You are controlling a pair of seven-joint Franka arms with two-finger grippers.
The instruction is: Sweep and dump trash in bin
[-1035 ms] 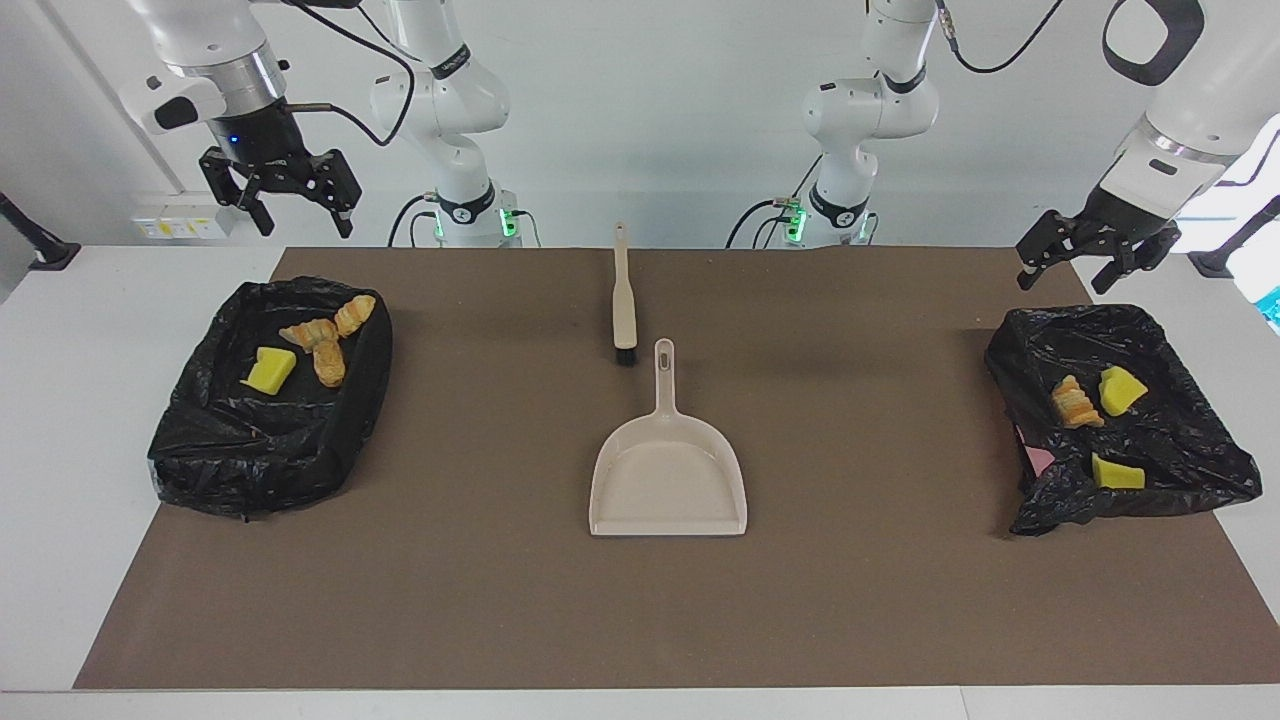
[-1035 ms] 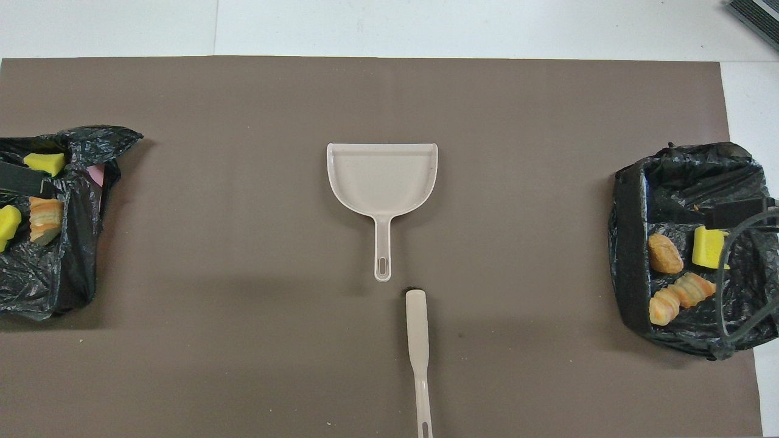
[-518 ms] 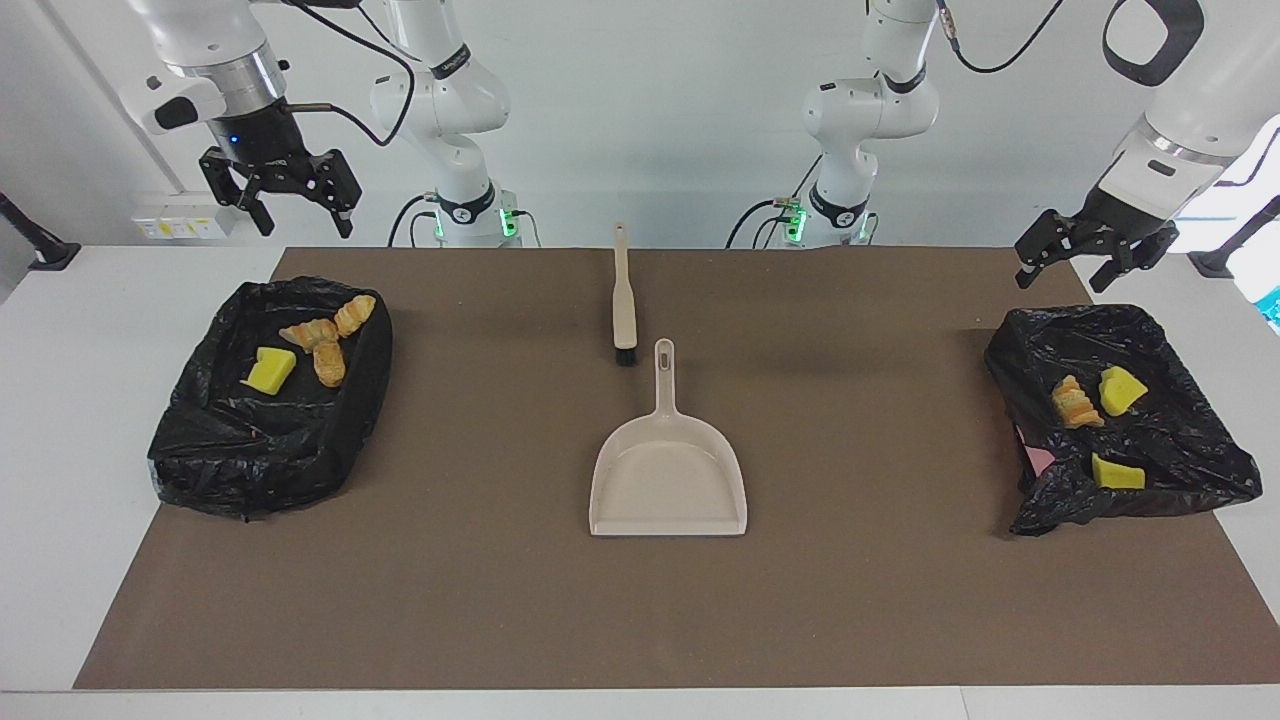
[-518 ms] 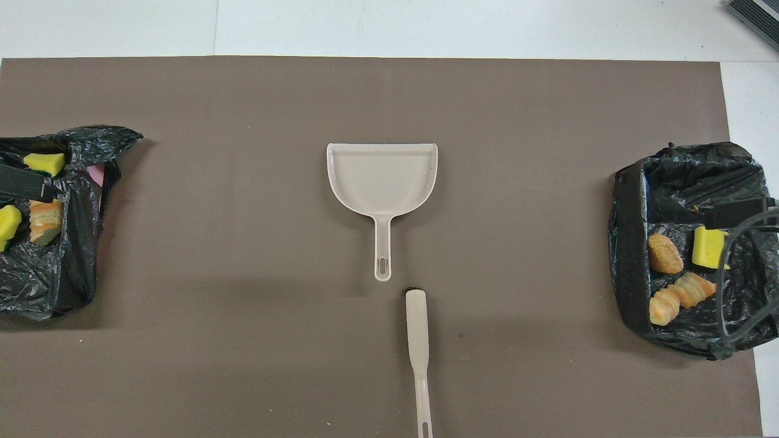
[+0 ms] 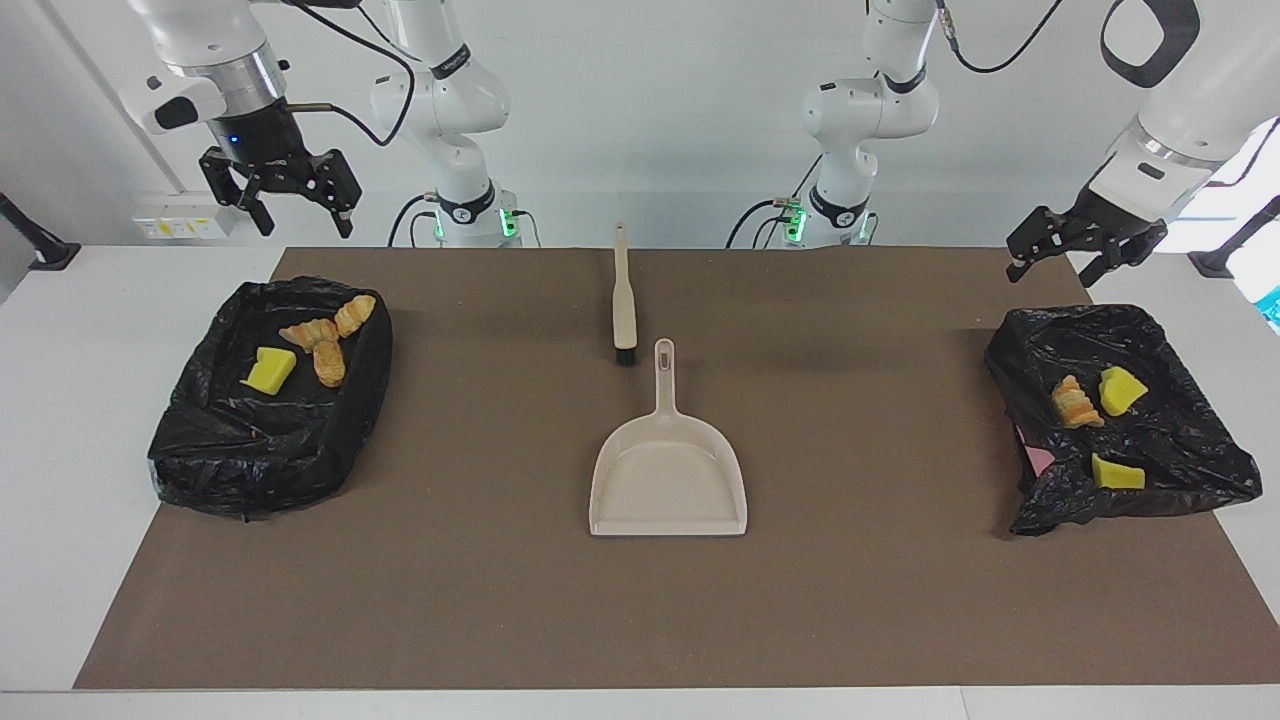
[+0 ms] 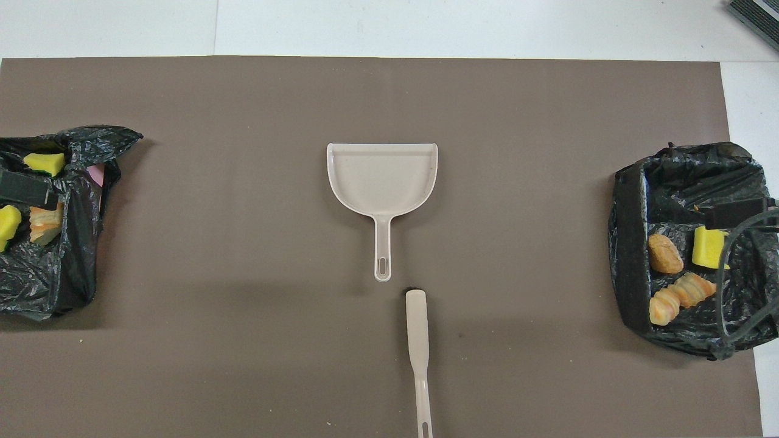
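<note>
Evidently the brush [image 6: 417,340] is being kept nearest the robots, its long axis running six to twelve on the overhead view, bristles toward twelve, about midway between the arms. The dustpan [image 6: 382,182] is being left just at its twelve. All the trash [image 5: 270,370] is being held in two bins: three scraps at nine [image 5: 1200,480], four at three [image 5: 200,470]. The left gripper [image 5: 1075,255] and right gripper [image 5: 285,200] are being held above them, jaws apart, empty.

A brown mat [image 5: 520,600] covers most of the white table [image 5: 60,420]. A wall socket [image 5: 180,227] sits on the wall near the table's corner at the right arm's end.
</note>
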